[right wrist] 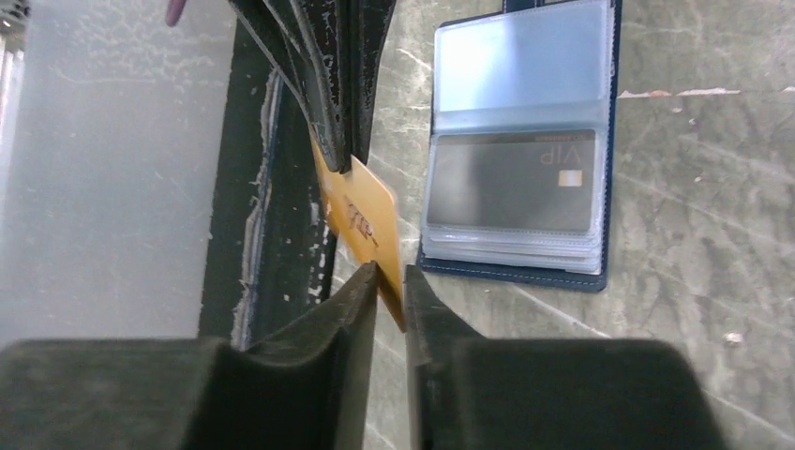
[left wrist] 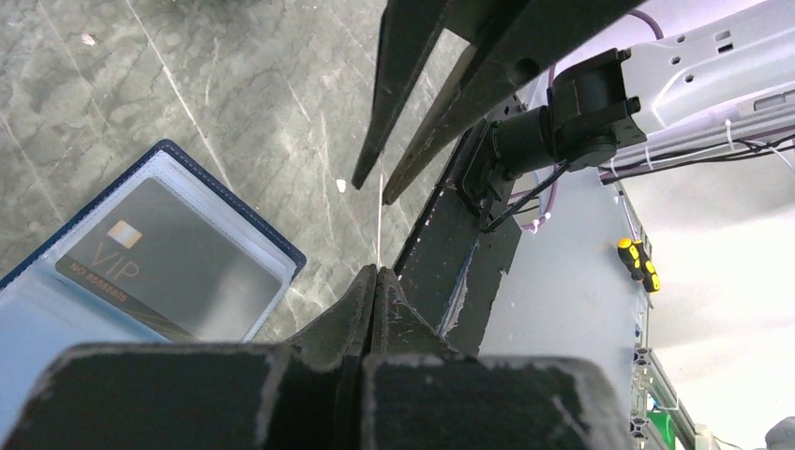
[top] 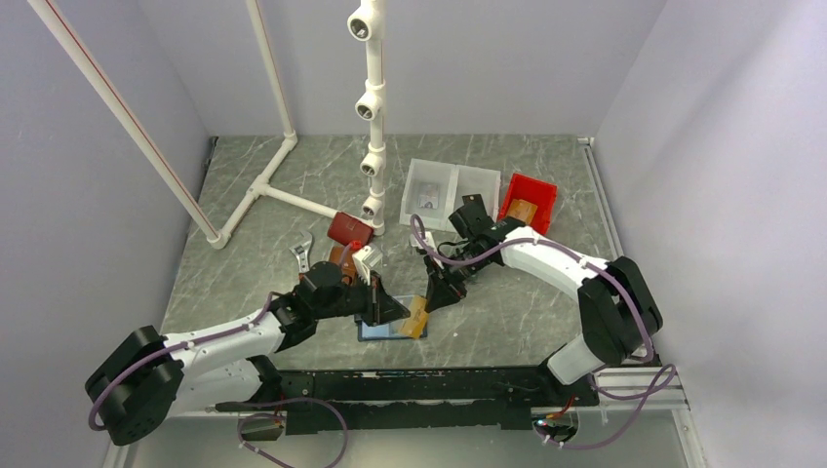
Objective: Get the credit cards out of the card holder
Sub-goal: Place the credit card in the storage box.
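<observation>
Meeting tip to tip low over the grey table (top: 507, 322), the left gripper (left wrist: 376, 272) and the right gripper (right wrist: 391, 281) faced each other. The card holder (right wrist: 525, 66) lay open and flat just beside their tips, with a black card (right wrist: 511, 183) in its clear pocket. Between the grippers the orange card (right wrist: 361, 211) hung tilted, apart from the holder. The left gripper was pressed shut on one corner, and the right gripper was closed narrowly on the opposite corner.

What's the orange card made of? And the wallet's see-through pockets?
The orange card looks like stiff, smooth plastic: thin, flat, slightly shiny. The pockets of the card holder look like soft clear vinyl: the black card shows hazily through. Navy cover: leather or imitation, can't tell.
</observation>
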`<state>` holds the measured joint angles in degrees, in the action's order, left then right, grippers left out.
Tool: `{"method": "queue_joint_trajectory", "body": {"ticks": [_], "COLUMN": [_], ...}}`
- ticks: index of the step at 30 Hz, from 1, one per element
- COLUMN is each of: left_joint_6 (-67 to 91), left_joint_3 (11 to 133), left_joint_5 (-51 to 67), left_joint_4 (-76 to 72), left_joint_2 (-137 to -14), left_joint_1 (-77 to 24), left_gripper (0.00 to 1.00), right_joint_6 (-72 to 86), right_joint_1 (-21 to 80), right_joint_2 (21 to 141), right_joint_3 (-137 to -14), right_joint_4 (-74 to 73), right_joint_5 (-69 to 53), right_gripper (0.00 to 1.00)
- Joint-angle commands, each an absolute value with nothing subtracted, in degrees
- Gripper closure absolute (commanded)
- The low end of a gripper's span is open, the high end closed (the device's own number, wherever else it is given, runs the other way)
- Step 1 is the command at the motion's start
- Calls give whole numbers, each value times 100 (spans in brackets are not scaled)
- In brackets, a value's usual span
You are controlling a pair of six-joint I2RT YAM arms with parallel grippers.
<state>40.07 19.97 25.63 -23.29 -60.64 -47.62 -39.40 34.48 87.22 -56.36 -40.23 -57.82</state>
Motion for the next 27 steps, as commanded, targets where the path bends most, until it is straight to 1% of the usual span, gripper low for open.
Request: {"method": "queue_joint_trajectory", "body": {"ticks": [1,2,4,5,8,10,13,16,17,21,26,27], "left_joint_6": [3919,3932,3938,3957,4001,4040,4091,4256,4369,4639,4722,4720], "left_joint_3": [2134,2134,2141,2142,2149,2109,1981,1744,1666,1436,1371,1383], "left_joint_5": [2458,2390,2227,2080,1679,1379,913,444,280,17,18,-143], "left_joint_4": [-2560,-2475,-2239,-2071,-1502,-1135,-550,-156,-33,509,1011,1104], "left_joint_2": [-5959,-5921,-5831,-5765,-5446,-5167,-4617,-4008,-3805,-3095,-2569,-2506], "left_joint_1": [-4813,-4814,-4809,-4810,-4811,-4803,-4807,-4807,-4808,-4794,-4798,-4796], "left_gripper": [100,100,99,92,62,46,23,4,1,0,1,1], "right_joint_6": [-4042,-4061,-4133,-4190,-4325,-4465,-4630,-4776,-4795,-4921,-4869,-4869], "right_joint_1": [3445,3445,3440,3437,3415,3348,3158,2789,2640,1967,1187,1043], "right_joint_2": [8762,8748,8752,8748,8766,8770,8750,8708,8695,8574,8203,8151], "right_joint_3": [-5921,-5928,-5974,-6014,-6142,-6221,-6339,-6495,-6554,-6671,-6616,-6632], "right_joint_4": [-4162,-4180,-4249,-4339,-4549,-4691,-4911,-5211,-5302,-5559,-5432,-5438], "right_joint_5": [-6141,-6133,-6066,-5997,-5634,-5324,-4913,-4662,-4614,-4362,-4120,-4122], "right_gripper": [93,99,100,100,100,100,100,100,100,100,100,100]}}
